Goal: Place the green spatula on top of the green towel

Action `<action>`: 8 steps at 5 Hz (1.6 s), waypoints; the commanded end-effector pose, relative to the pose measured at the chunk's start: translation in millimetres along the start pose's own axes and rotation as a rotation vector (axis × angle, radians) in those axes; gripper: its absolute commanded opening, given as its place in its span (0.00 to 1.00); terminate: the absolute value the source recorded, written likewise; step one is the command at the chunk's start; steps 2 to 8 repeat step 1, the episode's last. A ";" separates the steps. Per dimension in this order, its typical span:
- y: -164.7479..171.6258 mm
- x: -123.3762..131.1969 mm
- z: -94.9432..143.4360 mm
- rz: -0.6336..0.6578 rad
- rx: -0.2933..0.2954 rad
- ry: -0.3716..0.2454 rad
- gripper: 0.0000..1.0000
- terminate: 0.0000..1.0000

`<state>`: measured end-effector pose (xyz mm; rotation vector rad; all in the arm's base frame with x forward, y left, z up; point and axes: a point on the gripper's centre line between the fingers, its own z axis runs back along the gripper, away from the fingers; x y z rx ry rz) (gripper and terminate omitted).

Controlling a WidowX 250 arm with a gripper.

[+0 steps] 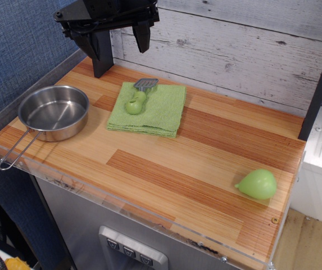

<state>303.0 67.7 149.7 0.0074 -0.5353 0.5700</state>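
Observation:
The green spatula [137, 97] lies on the green towel [159, 109], its lime-green handle toward the front left and its grey slotted blade at the towel's back edge. The towel lies flat on the wooden counter, left of centre at the back. My black gripper [121, 55] hangs open and empty above the counter's back left corner, behind and left of the towel. Its two fingers [101, 56] stand wide apart and touch nothing.
A steel pan [54, 111] with a wire handle sits at the left of the counter. A light-green pear-shaped object [257, 184] lies near the front right corner. A white plank wall runs along the back and a clear acrylic rim [121, 205] edges the front.

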 end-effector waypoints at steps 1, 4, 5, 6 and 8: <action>9.4 -7.1 12.7 -0.003 -0.011 -0.028 1.00 1.00; 9.4 -7.1 12.7 -0.003 -0.011 -0.028 1.00 1.00; 9.4 -7.1 12.7 -0.003 -0.011 -0.028 1.00 1.00; 9.4 -7.1 12.7 -0.003 -0.011 -0.028 1.00 1.00; 9.4 -7.1 12.7 -0.003 -0.011 -0.028 1.00 1.00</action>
